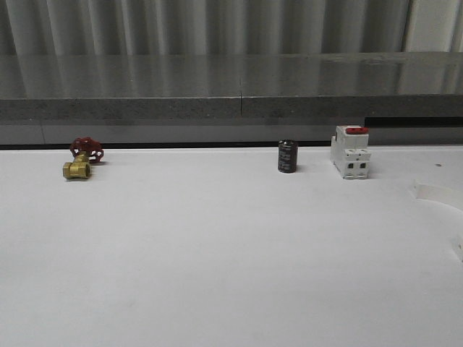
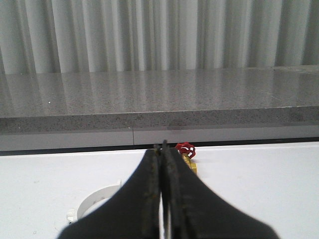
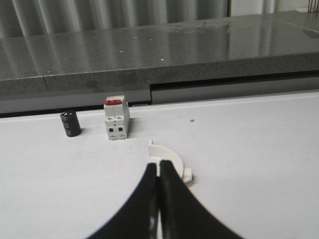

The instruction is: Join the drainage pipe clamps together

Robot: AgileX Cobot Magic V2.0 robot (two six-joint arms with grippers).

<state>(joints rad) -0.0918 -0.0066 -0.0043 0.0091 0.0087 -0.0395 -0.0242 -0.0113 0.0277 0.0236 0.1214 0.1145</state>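
Three things in a row along my table's (image 1: pixel 217 275) back edge.
Valve (image 1: pixel 82 159) upper left, capacitor (image 1: pixel 288 156) right of centre, breaker (image 1: pixel 350 151) just beside it; clamp (image 1: pixel 436 194) at right edge.

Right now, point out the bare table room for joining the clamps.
Widest bare patch: the table in front of the brass valve, black capacitor and breaker. More cluttered: that back row, and the right edge with a clamp half.

I read the table (image 1: pixel 217 260) as matt white, the clamp halves (image 3: pixel 172 154) as smooth white plastic, the valve (image 1: pixel 77 169) body as shiny brass, its handwheel red. The ledge (image 1: pixel 217 79) looks polished speckled stone, both grippers' fingers (image 2: pixel 149 199) matt black.
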